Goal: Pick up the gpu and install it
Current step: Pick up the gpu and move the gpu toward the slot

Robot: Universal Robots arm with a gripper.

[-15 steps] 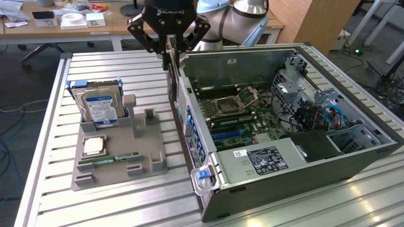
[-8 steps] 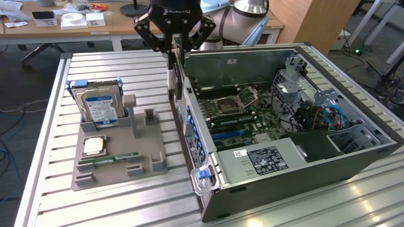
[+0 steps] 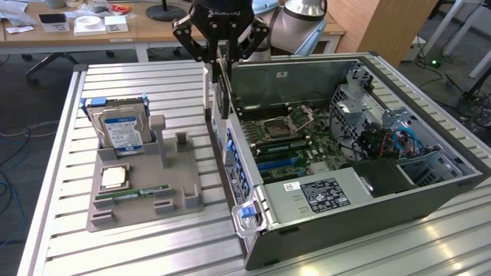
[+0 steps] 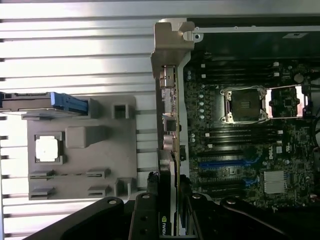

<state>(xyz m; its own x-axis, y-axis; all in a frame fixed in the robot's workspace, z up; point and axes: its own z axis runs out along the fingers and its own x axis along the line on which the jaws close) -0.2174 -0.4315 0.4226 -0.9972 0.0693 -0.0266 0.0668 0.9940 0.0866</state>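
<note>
The gpu (image 3: 221, 100) hangs upright on edge, its silver end bracket toward the exterior view's back. My gripper (image 3: 220, 54) is shut on its top edge. The card hovers over the left wall of the open computer case (image 3: 368, 195), just above the motherboard (image 3: 299, 144) and its blue slots (image 3: 277, 167). In the wrist view I look down the card's edge. The gpu's bracket (image 4: 170, 95) runs along the case wall, the black fingers (image 4: 145, 217) clamp it from both sides, and the blue slots (image 4: 225, 165) lie beside it.
A grey fixture tray (image 3: 180, 198) beside the case holds a hard drive (image 3: 123, 129) standing upright, a CPU (image 3: 115, 177) and a RAM stick (image 3: 142, 192). All rest on a slatted aluminium table (image 3: 138, 80). Desks and cables lie beyond.
</note>
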